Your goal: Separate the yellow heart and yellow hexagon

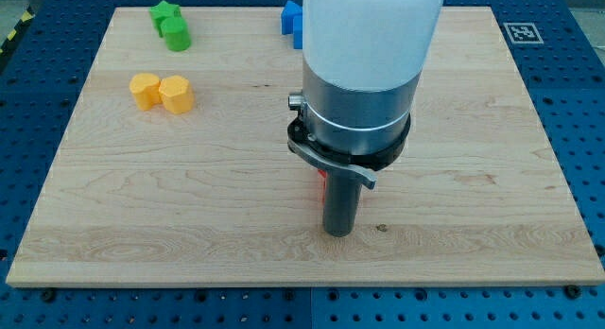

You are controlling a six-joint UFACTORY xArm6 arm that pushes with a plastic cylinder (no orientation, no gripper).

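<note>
Yellow heart and yellow hexagon touching side by side, well up and to the view's left of my tip. Tip bare, holding nothing, planted on the wooden board. Red block just behind the rod, mostly hidden. Green blocks and blue block far toward the view's top.

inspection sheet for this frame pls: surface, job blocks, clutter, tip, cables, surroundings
Surface: wooden board, light, flat.
Job's things: yellow heart and yellow hexagon, touching side by side at the view's upper left.
Clutter: two green blocks at the view's top left; blue block at top centre, partly behind the arm; red block mostly hidden behind the rod.
Grippers: none; my tip sits low centre, far from the yellow pair.
Cables: nothing seen.
Surroundings: blue perforated table; marker tag.
</note>
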